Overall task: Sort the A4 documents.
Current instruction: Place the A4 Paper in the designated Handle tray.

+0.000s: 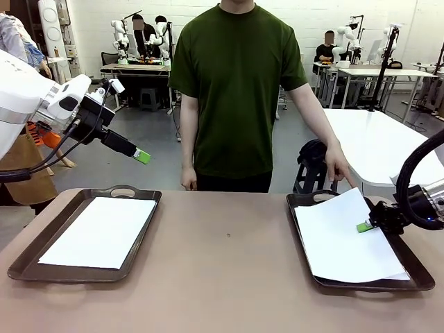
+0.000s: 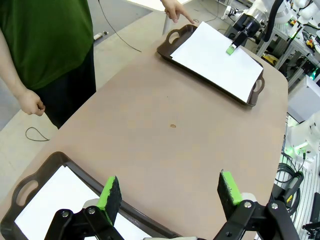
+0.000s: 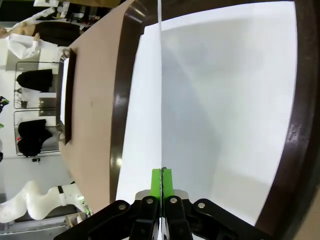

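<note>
A dark brown tray (image 1: 409,267) at the right holds white A4 documents (image 1: 340,243). My right gripper (image 1: 365,226) is shut on the right edge of the top sheet, whose far corner rides up over the tray's rim. In the right wrist view that sheet (image 3: 160,75) is edge-on, a thin line running up from the shut gripper (image 3: 162,177), with more white paper (image 3: 225,100) lying below. The left tray (image 1: 24,260) holds a flat white sheet (image 1: 100,232). My left gripper (image 1: 142,156) hangs open and empty above it, its fingers (image 2: 111,192) wide apart over the table.
A person in a green shirt stands at the far side, one hand (image 1: 340,172) pointing down at the right tray's far handle, the other hand (image 1: 187,179) hanging by the table edge. Bare brown tabletop (image 1: 222,263) lies between the trays.
</note>
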Controlling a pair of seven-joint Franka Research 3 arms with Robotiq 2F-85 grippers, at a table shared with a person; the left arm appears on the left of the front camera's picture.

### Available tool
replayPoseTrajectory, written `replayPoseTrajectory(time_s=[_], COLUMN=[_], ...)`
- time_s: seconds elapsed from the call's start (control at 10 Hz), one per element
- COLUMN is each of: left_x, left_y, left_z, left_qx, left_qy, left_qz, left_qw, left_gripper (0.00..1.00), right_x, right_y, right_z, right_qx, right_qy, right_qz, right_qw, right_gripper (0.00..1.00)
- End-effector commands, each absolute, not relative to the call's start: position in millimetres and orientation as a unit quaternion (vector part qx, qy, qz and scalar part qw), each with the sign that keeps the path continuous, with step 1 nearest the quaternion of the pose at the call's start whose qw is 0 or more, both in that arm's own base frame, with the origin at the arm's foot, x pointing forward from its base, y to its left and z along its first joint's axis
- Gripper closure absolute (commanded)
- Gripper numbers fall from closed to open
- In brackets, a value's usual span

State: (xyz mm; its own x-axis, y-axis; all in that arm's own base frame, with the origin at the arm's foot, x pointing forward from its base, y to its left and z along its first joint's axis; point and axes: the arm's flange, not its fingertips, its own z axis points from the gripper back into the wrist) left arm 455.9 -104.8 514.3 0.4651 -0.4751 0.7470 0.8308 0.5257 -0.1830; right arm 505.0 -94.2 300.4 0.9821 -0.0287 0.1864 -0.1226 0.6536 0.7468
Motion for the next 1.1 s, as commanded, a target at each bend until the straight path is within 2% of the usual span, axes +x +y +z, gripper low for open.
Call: replayPoseTrajectory(time_s=[0.0,0.5,0.8,0.9,1.0], left_x=[455.3,455.3,455.3,455.3,455.3], left_y=[-104.2,-104.2,-104.2,-104.2,-104.2], left_z=[514.6,514.6,514.6,514.6,514.6], left_qx=[-0.274,-0.274,-0.274,-0.274,-0.274], left_qy=[-0.325,-0.325,-0.325,-0.325,-0.325], left_qz=[-0.403,-0.403,-0.403,-0.403,-0.403], left_qw=[0.81,0.81,0.81,0.81,0.81], left_gripper=[0.0,0.0,0.0,0.0,0.0], right_x=[499.0,520.8,524.3,522.7,521.1], right_y=[-98.4,-79.9,-70.3,-70.7,-72.0], right_z=[304.9,336.3,336.3,335.3,335.5], right_qx=[0.393,0.359,0.348,0.343,0.338], right_qy=[-0.084,-0.096,-0.076,-0.068,-0.065], right_qz=[0.036,0.093,0.1,0.096,0.096], right_qw=[0.915,0.924,0.929,0.932,0.934], right_gripper=[0.99,0.99,0.99,0.97,0.8])
